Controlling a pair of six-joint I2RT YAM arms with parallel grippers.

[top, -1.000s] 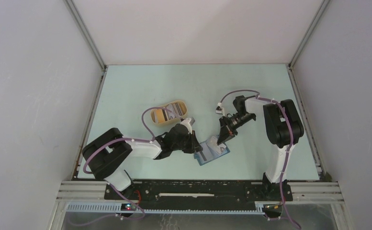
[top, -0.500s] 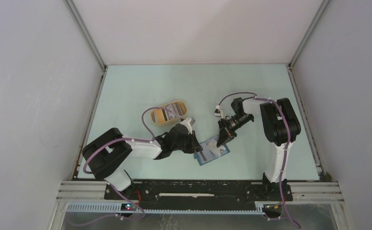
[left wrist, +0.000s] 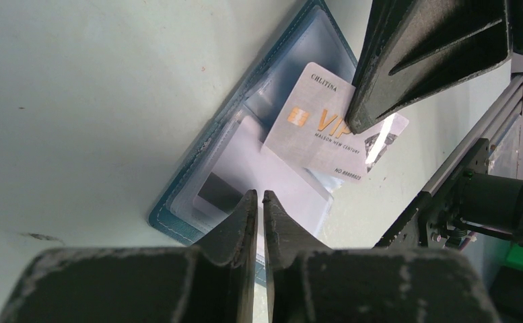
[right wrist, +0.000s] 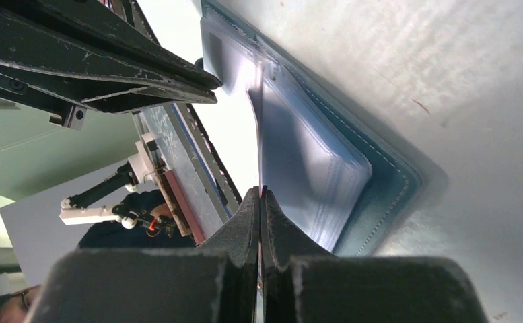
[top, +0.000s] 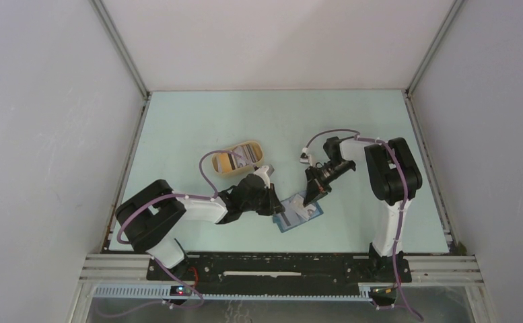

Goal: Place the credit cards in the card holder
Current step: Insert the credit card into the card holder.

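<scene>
**A:** One card's at the slot: pale card (left wrist: 319, 128), chip corner over the clear sleeves of the card holder (left wrist: 275, 91). Holder lies open and flat on the table (top: 198, 128), toward the near side, btw the two arms.

**B:** Who's got the card?

**A:** Right gripper (right wrist: 260, 194), clenched on its outer edge. Can't tell if the corner's actually inside a sleeve or just lying on top.

**B:** Left gripper (left wrist: 259, 196)?

**A:** Jaws nearly together, tips down at the holder's near flap. Can't tell if it's pinching a sleeve or only pressing.

**B:** What goes wrong from here?

**A:** Card looks skewed vs the sleeve mouth, imo. Push it like that and the corner snags the lip, so the card bows or pivots in the pinch. It's thin, slick plastic, so it could slip out. And if the left isn't pinning the holder properly, the whole thing slides w/ the push.

**B:** The rest?

**A:** More credit cards (top: 247, 157) in the tan tray (top: 245, 142), beyond the left arm, well apart from the holder.
</scene>
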